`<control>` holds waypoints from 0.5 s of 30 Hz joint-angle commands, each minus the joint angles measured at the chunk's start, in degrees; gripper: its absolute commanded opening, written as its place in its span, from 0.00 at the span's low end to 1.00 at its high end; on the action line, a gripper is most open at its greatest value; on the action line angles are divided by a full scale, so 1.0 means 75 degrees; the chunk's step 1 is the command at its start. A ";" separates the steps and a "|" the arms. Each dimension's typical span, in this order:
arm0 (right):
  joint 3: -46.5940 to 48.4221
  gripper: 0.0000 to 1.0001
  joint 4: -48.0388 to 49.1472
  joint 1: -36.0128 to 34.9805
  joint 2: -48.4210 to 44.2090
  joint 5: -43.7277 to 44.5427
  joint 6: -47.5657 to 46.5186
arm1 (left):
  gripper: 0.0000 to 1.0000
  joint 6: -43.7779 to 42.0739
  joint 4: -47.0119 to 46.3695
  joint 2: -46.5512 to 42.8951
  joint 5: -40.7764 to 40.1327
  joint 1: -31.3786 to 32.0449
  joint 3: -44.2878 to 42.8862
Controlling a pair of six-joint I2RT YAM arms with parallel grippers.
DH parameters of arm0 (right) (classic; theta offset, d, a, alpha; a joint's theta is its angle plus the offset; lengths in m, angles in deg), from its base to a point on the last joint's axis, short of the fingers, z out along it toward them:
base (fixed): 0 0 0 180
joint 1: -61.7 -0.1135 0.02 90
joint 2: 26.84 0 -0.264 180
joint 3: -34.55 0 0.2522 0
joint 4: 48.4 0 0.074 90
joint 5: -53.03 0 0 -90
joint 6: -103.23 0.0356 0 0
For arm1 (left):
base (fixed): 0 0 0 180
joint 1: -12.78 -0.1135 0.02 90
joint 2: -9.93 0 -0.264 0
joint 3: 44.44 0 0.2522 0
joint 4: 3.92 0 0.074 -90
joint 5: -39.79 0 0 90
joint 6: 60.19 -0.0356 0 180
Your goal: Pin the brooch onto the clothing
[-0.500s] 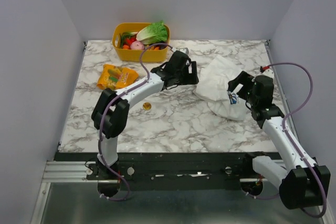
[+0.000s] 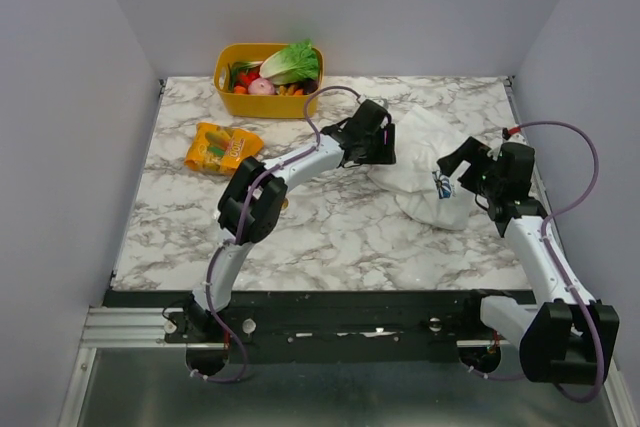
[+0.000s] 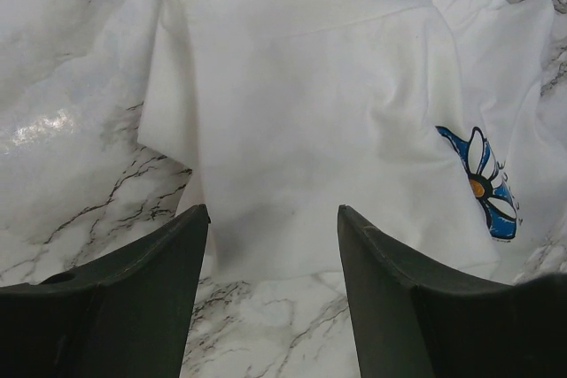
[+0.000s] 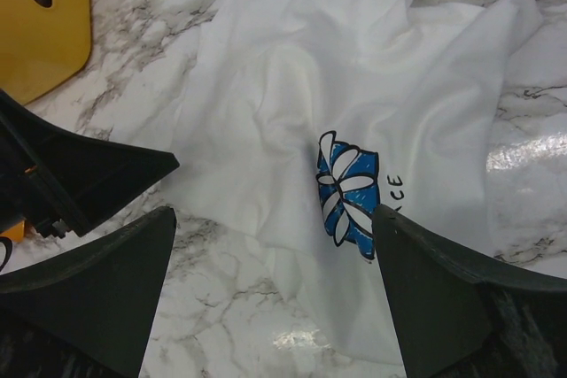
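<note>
The clothing, a crumpled white T-shirt (image 2: 420, 147), lies at the right of the marble table, its blue flower print (image 2: 441, 185) facing up. My left gripper (image 2: 386, 144) is at the shirt's left edge. In the left wrist view it (image 3: 273, 212) is open, with the shirt's hem (image 3: 292, 174) between its fingers and cloth between the tips. My right gripper (image 2: 453, 174) hovers over the shirt's near right part. It (image 4: 272, 212) is open and empty, and the print (image 4: 347, 192) sits close to its right fingertip. The brooch peeks out beside the left arm's elbow.
A yellow basket (image 2: 262, 97) of vegetables stands at the back. An orange snack packet (image 2: 222, 147) lies left of the arms. The left gripper's finger (image 4: 89, 174) shows in the right wrist view, close to the right gripper. Walls enclose the table.
My left arm has swung right, from mid-table to the shirt's left edge, and its jaws have narrowed somewhat. Its elbow now partly covers the brooch. The right gripper has turned slightly.
</note>
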 commanded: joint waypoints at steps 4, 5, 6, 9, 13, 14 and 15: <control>0.0011 1.00 -0.0171 0.0083 -0.0050 -0.0430 -0.0058 | 0.69 -0.0046 0.0056 0.0244 0.0093 0.0008 -0.0228; 0.0000 1.00 -0.0171 0.0083 -0.0062 -0.0430 -0.0069 | 0.70 -0.0046 0.0127 0.0279 0.0057 0.0020 -0.0252; -0.0012 1.00 -0.0159 0.0095 -0.0073 -0.0419 -0.0069 | 0.70 -0.0046 0.0174 0.0314 0.0022 0.0020 -0.0264; -0.0012 1.00 -0.0217 0.0095 -0.0132 -0.0442 -0.0093 | 0.69 -0.0011 -0.0001 0.0326 0.0279 0.0020 -0.0159; -0.0036 1.00 -0.0241 0.0095 -0.0261 -0.0384 -0.0163 | 0.58 0.0001 -0.0025 0.0431 0.0525 0.0090 -0.0205; -0.0036 1.00 -0.0264 0.0095 -0.0273 -0.0337 -0.0233 | 0.53 -0.0010 -0.0013 0.0455 0.0642 0.0090 -0.0217; -0.0024 1.00 -0.0357 0.0095 -0.0284 -0.0279 -0.0257 | 0.48 -0.0022 0.0045 0.0478 0.0678 0.0079 -0.0229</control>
